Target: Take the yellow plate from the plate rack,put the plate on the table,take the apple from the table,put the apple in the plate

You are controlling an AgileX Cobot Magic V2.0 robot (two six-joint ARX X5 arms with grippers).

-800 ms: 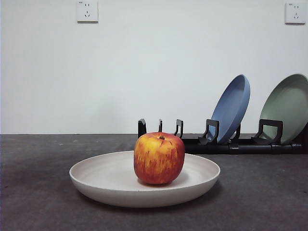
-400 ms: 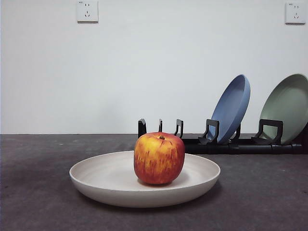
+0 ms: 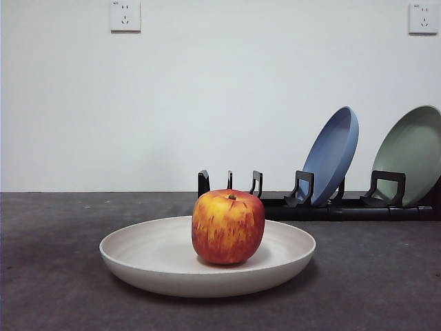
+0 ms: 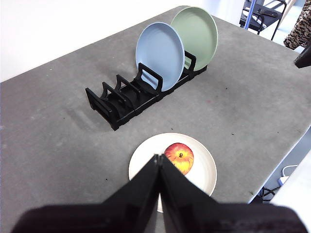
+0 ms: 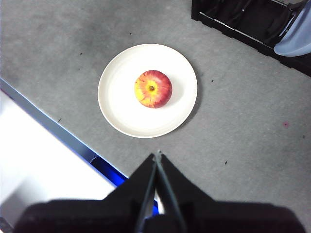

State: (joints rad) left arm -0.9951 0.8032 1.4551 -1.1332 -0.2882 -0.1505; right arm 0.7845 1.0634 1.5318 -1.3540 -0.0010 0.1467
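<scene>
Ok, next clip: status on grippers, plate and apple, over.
Left gripper shut, right gripper shut, both raised above the table, empty. Apple upright in yellow plate on the table. Plate rack holds blue plate and green plate. Nothing obstructing.

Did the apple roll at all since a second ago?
No. The apple sits in the same spot on the yellow plate, still lined up below the plate rack's left prongs.

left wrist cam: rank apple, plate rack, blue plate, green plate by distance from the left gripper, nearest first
1. apple, on the yellow plate just ahead of the shut left gripper.
2. plate rack, its bare end, further out on the table.
3. blue plate, leaning in the rack.
4. green plate, behind the blue one at the far end.
</scene>
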